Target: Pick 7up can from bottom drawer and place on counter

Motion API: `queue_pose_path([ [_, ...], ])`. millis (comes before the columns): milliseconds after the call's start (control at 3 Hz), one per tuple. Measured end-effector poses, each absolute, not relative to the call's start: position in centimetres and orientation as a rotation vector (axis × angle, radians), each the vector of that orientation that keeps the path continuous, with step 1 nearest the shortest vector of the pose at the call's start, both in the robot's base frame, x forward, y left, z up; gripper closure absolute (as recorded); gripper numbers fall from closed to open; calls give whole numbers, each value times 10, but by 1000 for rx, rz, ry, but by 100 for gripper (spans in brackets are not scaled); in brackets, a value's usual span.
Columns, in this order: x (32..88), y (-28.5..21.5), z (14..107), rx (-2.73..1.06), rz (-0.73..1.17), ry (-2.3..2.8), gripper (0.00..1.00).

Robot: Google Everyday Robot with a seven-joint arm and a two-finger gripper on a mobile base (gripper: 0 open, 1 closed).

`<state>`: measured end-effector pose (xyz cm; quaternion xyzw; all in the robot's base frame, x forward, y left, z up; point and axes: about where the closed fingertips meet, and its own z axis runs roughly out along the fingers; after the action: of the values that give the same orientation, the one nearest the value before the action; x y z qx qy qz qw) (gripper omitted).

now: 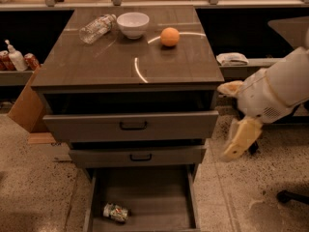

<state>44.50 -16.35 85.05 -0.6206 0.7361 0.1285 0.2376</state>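
The 7up can (116,212) lies on its side on the floor of the open bottom drawer (159,197), near its front left. The counter (111,62) is the glossy dark top of the grey cabinet. My gripper (227,122) hangs at the right of the cabinet, level with the upper drawer fronts, well above and to the right of the can. It is open and empty, with one beige finger (241,138) low and the other (231,87) higher.
On the counter stand a white bowl (133,24), an orange (169,36) and a clear plastic bottle (96,29) lying down. The top drawer (130,124) and middle drawer (137,156) stick out partly. A cardboard box (26,108) sits at the left and a chair base (292,196) at the right.
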Motion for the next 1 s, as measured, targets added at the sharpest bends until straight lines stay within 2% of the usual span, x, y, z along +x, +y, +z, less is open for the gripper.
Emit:
queue_pose_path([
  [333,451,-117,798,-1657,488,1902,0],
  [667,450,-117,797,-1658,489,1902,0],
  [1000,451,-107,760,-1666,513,1878,0],
])
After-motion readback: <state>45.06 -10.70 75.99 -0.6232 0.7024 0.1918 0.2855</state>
